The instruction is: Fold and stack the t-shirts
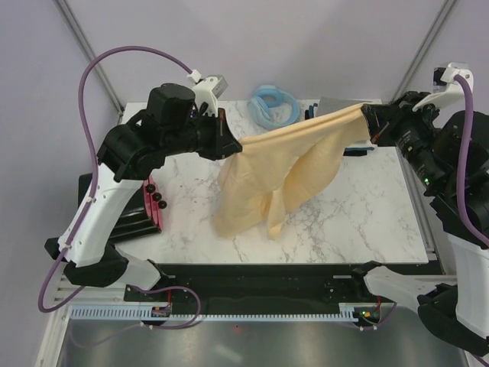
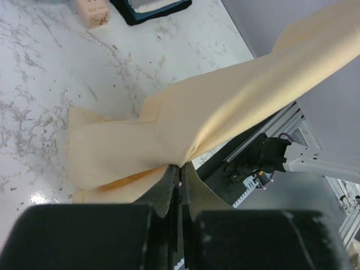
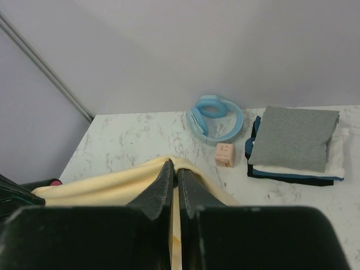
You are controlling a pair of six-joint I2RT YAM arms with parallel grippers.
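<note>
Hovering high, left hand (image 1: 231,145) and right hand (image 1: 367,122) clench the sagging yellow t-shirt (image 1: 283,168).

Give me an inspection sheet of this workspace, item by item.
Surface: marble table, white with grey veins.
Job's things: yellow shirt stretched between both arms; folded stack, grey on top, near the wall.
Clutter: blue ring, pink cube, black-and-red box.
Grippers: left gripper and right gripper both shut on the yellow shirt.
Cables: purple cables loop over the arms.
Surroundings: grey walls.
</note>
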